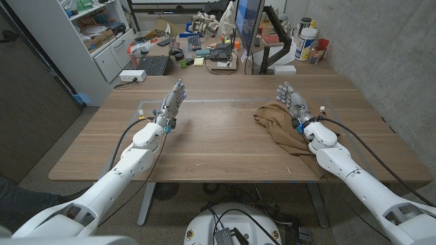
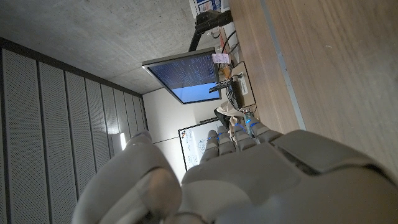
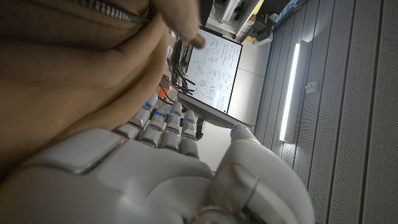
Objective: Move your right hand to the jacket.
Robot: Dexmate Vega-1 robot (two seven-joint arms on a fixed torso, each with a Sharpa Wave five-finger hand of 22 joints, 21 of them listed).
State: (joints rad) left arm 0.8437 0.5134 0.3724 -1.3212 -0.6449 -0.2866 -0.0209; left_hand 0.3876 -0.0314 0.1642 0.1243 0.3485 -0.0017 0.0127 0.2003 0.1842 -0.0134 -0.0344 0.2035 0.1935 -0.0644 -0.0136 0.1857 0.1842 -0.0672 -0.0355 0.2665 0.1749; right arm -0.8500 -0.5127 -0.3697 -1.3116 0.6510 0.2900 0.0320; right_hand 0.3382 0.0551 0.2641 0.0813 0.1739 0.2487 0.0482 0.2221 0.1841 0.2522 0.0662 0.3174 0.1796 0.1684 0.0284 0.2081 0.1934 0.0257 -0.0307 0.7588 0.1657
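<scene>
Here the right hand [image 1: 291,101] stands over the brown jacket [image 1: 281,129] on the worktop [image 1: 218,139] — fingers loose, grasping nothing; the left hand [image 1: 173,103] — likewise released — stands well apart.

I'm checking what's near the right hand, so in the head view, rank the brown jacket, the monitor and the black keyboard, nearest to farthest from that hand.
1. The brown jacket: under and beside the right hand, at the table's right side.
2. The monitor: behind the table, beyond the hand and a little toward the middle.
3. The black keyboard: behind the table's far left corner, farthest.
</scene>
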